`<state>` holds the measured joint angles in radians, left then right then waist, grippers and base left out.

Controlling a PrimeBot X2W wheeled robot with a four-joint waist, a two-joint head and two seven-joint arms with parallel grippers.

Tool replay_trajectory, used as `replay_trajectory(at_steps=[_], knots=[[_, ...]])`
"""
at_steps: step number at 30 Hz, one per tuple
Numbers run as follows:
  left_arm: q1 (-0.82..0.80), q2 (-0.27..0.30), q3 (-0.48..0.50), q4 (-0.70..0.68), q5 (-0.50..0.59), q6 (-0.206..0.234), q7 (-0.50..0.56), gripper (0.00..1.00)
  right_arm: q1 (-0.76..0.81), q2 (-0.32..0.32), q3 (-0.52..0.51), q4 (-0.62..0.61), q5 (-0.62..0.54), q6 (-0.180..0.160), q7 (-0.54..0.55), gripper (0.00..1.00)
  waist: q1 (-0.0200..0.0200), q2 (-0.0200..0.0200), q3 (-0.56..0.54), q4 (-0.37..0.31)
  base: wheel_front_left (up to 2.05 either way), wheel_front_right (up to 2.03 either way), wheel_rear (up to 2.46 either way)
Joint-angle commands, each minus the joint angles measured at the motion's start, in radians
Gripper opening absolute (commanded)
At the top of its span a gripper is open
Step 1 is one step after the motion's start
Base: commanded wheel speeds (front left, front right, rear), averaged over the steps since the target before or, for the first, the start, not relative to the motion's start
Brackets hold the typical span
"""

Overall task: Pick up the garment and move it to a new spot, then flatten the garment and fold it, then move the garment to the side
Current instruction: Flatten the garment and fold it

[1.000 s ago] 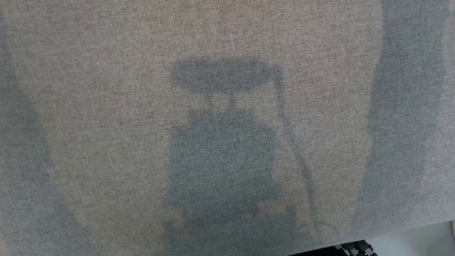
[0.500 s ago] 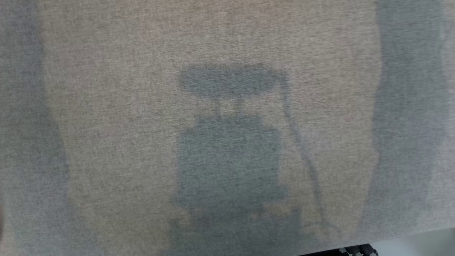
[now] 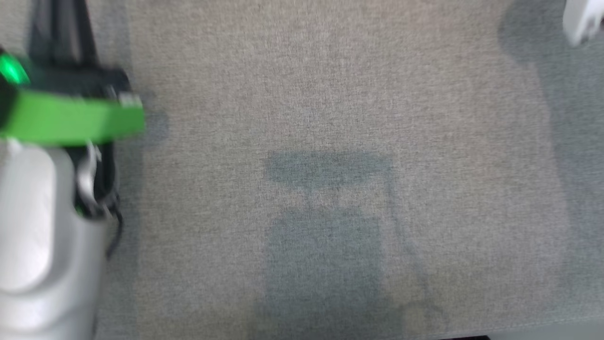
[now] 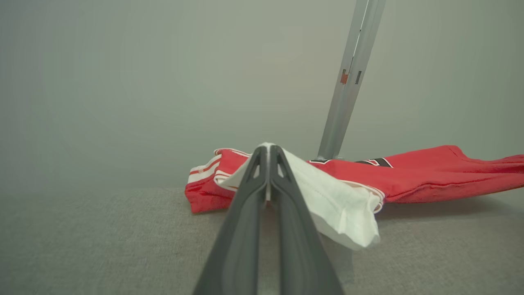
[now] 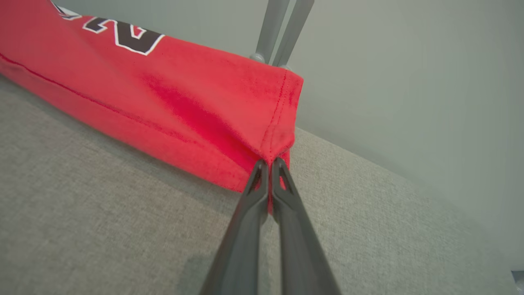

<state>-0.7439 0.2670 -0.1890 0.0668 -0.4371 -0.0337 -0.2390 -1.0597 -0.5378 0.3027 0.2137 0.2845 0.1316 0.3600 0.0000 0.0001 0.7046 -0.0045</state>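
The garment (image 4: 413,172) is a red jersey with white trim and dark lettering, lying on the grey fabric surface (image 4: 102,246). In the left wrist view my left gripper (image 4: 268,150) is shut on a white fold of it, lifted a little off the surface. In the right wrist view my right gripper (image 5: 269,163) is shut on the corner of the garment's (image 5: 172,98) red hem, which hangs from the fingertips. In the head view my left arm (image 3: 42,212), with a green band, stands blurred at the left edge.
A grey metal post (image 4: 348,82) rises just behind the garment, before a pale wall; the post (image 5: 282,24) also shows in the right wrist view. A pale part of my right arm (image 3: 583,21) is at the head view's top right. My body's shadow (image 3: 325,245) falls on the surface.
The head view has shifted, so the shadow sits lower in it. My left arm has come into it at the left and a pale bit of the right arm at the top right.
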Motion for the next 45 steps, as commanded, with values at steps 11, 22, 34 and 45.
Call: replay_trajectory(at_steps=[11,22,34,45], knots=[[0.410,-0.083,-0.032,0.022,0.009,0.084,-0.023,0.00,0.580,0.064,-0.211,-0.298,0.063,-0.002,0.258,0.00,0.0000,-0.0001,-0.286,0.039,0.00,0.00,0.00],[0.684,-0.120,-0.029,0.047,-0.015,0.120,-0.026,0.00,0.861,0.205,-0.308,-0.302,0.030,-0.002,0.290,0.00,0.0000,-0.0001,-0.449,0.077,0.00,0.00,0.00],[0.909,-0.127,-0.052,-0.022,-0.017,0.160,-0.018,0.00,1.031,0.306,-0.398,-0.273,-0.009,-0.002,0.275,0.00,0.0000,-0.0001,-0.537,0.130,0.00,0.00,0.00],[1.034,-0.097,-0.095,-0.100,0.019,0.192,0.019,0.00,1.137,0.338,-0.425,-0.310,0.000,-0.002,0.317,0.00,0.0000,-0.0001,-0.550,0.161,0.00,0.00,0.00]])
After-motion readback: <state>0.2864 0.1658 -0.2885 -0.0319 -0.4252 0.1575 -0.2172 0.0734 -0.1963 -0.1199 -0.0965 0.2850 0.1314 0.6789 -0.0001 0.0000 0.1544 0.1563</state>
